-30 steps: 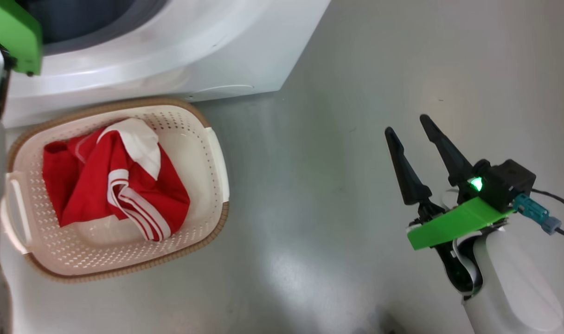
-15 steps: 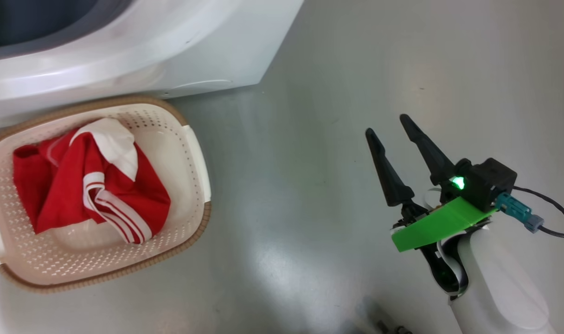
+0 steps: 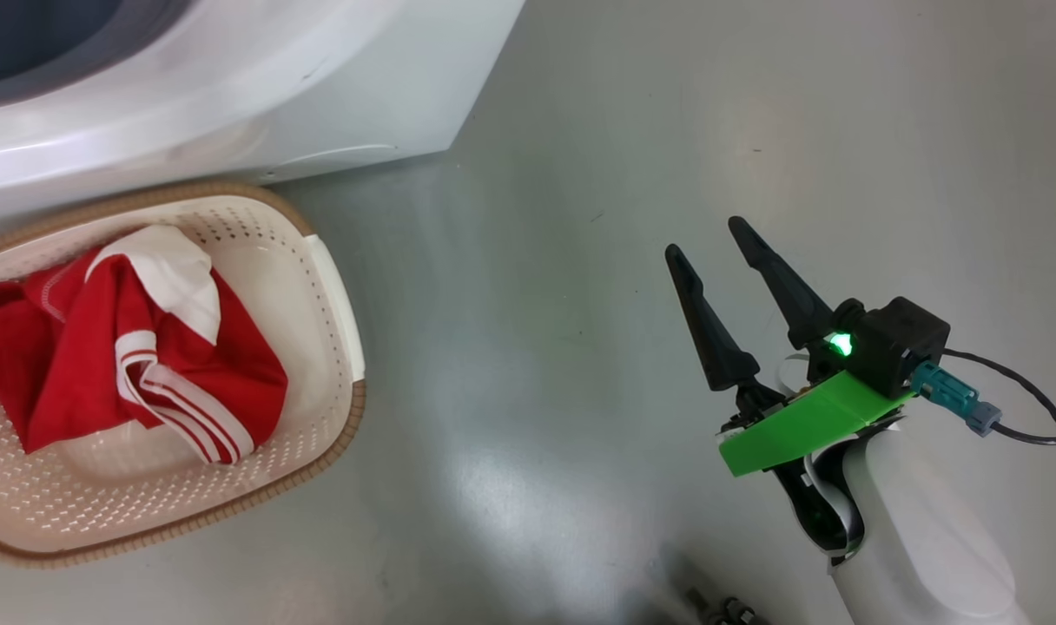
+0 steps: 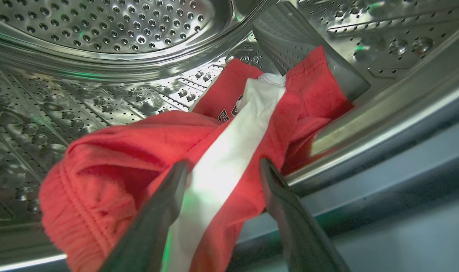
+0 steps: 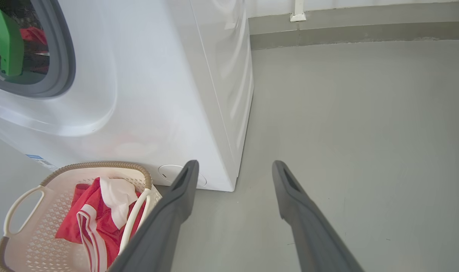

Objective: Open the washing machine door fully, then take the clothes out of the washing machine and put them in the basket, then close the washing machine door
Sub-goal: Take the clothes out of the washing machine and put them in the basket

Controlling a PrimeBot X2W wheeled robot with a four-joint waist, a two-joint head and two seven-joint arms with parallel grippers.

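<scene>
Inside perforated steel drum (image 4: 101, 30): left gripper (image 4: 222, 166) spread wide, fingers astride red clothes (image 4: 120, 158), white stripe, black lettering illegible. More in cream perforated basket (image 3: 337, 312). Right gripper (image 3: 706, 239) spread, empty, over floor (image 3: 580, 130).

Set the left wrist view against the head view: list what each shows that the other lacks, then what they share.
Left wrist view: the steel drum, with a red garment lying in it and the open left gripper either side of its white stripe. Head view: the basket holding red clothes, and the open right gripper over the floor. Shared: the washing machine and red-and-white fabric.
</scene>
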